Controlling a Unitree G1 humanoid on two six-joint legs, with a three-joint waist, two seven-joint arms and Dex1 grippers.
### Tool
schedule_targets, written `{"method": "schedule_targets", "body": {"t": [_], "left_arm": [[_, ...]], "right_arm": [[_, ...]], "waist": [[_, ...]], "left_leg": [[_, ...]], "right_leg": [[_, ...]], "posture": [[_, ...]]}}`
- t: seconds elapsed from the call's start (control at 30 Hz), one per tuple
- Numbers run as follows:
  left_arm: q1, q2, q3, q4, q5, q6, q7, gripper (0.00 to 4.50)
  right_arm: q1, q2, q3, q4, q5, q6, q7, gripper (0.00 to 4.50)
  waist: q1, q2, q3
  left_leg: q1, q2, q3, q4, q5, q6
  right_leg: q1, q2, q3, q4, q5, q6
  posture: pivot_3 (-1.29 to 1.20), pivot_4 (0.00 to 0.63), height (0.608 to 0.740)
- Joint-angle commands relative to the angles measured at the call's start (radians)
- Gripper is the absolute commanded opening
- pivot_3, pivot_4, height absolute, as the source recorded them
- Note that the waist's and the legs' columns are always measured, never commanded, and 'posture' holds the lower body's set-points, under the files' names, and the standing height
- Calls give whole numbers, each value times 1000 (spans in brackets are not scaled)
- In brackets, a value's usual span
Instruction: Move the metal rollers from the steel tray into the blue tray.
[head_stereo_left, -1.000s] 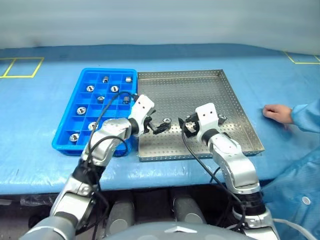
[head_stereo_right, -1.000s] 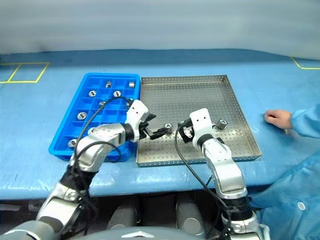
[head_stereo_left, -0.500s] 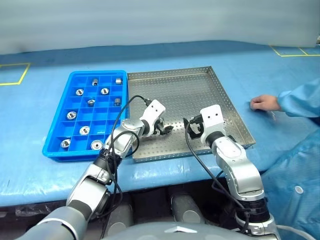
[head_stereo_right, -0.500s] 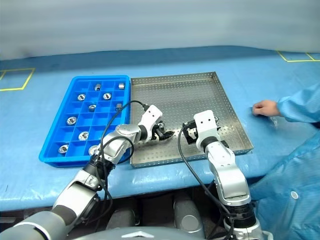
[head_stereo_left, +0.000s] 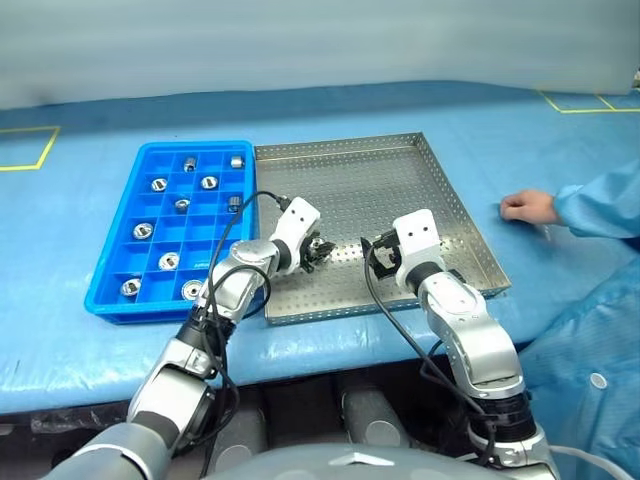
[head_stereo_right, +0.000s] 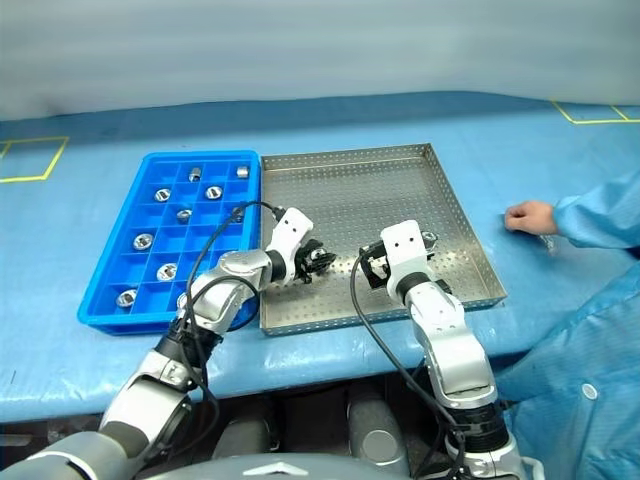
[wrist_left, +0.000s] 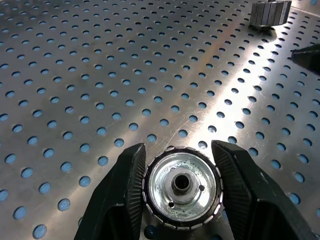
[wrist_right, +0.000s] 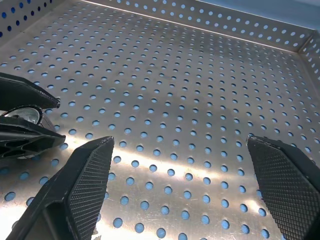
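Blue-covered table (head_stereo_left: 80, 230) bears steel tray (head_stereo_left: 380, 170) beside blue tray (head_stereo_left: 118, 300).

Bright blue tray (head_stereo_left: 110, 262) on the left of the frame, shiny silver rollers (head_stereo_left: 159, 184) in its square grid; centre, the grey steel tray (head_stereo_left: 372, 186), dotted with holes (blue showing through); black ribbed fingers (wrist_left: 120, 195) flank one silver roller (wrist_left: 182, 186).

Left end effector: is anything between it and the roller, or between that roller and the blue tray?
Nothing visible separates the left end effector from the roller; its fingers bracket the roller's sides. On the way to the blue tray, only the steel tray's low rim and the blue tray's own wall must be cleared.
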Motion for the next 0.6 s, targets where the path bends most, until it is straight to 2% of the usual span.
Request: {"method": "schedule_targets", "body": {"t": [0.03, 0.23, 0.4, 0.6], "left_arm": [[5, -8, 18, -58, -13, -7, -5, 2244], [17, 0, 31, -86, -13, -10, 0, 2244], [30, 36, 125, -161, -33, -6, 25, 2244], [65, 94, 171, -248, -54, 28, 13, 2244]], "right_arm": [[-21, 2, -1, -11, -2, -16, 5, 4500], [-12, 17, -18, -16, 32, -10, 19, 4500], [-20, 46, -8, 2, 91, -24, 69, 4500], [-59, 70, 36, 75, 101, -53, 102, 4500]], "waist": [[3, 0, 0], [7, 0, 0], [6, 0, 0], [17, 0, 0]], "left_leg": [[0, 0, 0, 0, 0, 0], [0, 0, 0, 0, 0, 0], [0, 0, 0, 0, 0, 0], [0, 0, 0, 0, 0, 0]], "right_leg": [[0, 0, 0, 0, 0, 0], [0, 0, 0, 0, 0, 0], [0, 0, 0, 0, 0, 0], [0, 0, 0, 0, 0, 0]], "posture": [[-106, 150, 740], [-107, 150, 740], [-99, 150, 740], [-55, 150, 740]]}}
